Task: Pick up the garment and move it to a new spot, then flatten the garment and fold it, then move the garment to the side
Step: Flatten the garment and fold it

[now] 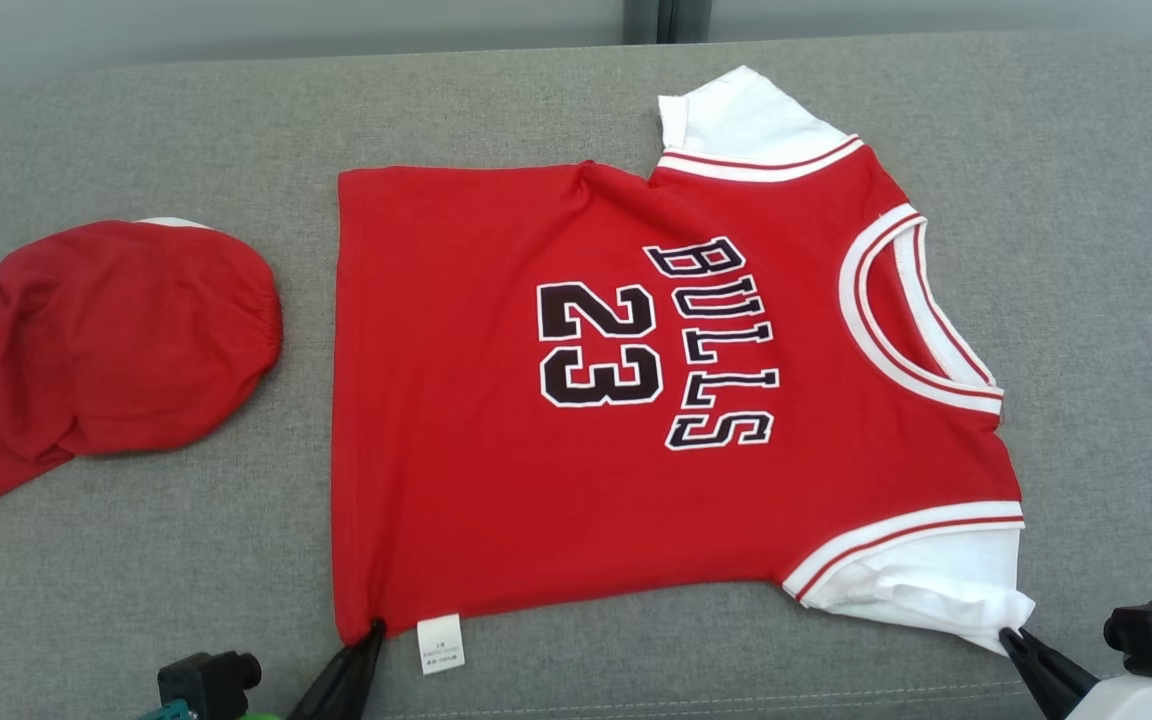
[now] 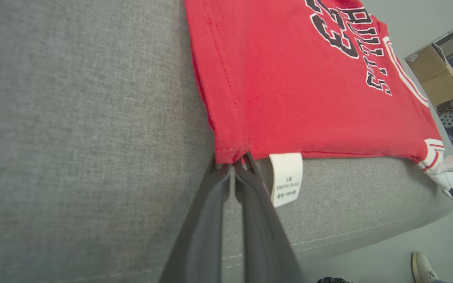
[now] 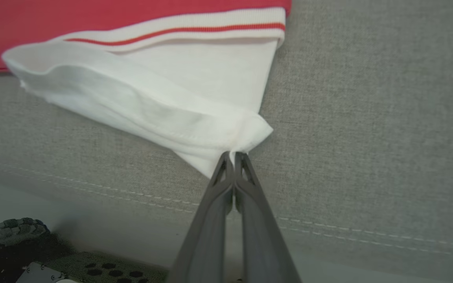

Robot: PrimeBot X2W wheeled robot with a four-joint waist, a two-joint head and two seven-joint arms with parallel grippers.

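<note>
One red jersey point(image 1: 496, 470) lies flat, print up, on the grey cushion point(image 1: 136, 580) — left gripper point(image 1: 376, 628) pinched shut on its near hem corner beside the white label point(image 1: 439, 643), right gripper point(image 1: 1009, 633) clamped on the white sleeve point(image 1: 936, 590) tip — a second red garment point(image 1: 106, 340) well apart on the left

- I see a red shirt point(image 1: 496, 480) lying flat on the grey cushion point(image 1: 136, 600).
- My left gripper point(image 1: 376, 628) pinches its bottom corner, just beside a white tag point(image 1: 439, 643).
- My right gripper point(image 1: 1008, 634) pinches the white sleeve point(image 1: 926, 590).
- Another red cloth point(image 1: 106, 340) sits bunched on the left, apart from the shirt.
</note>
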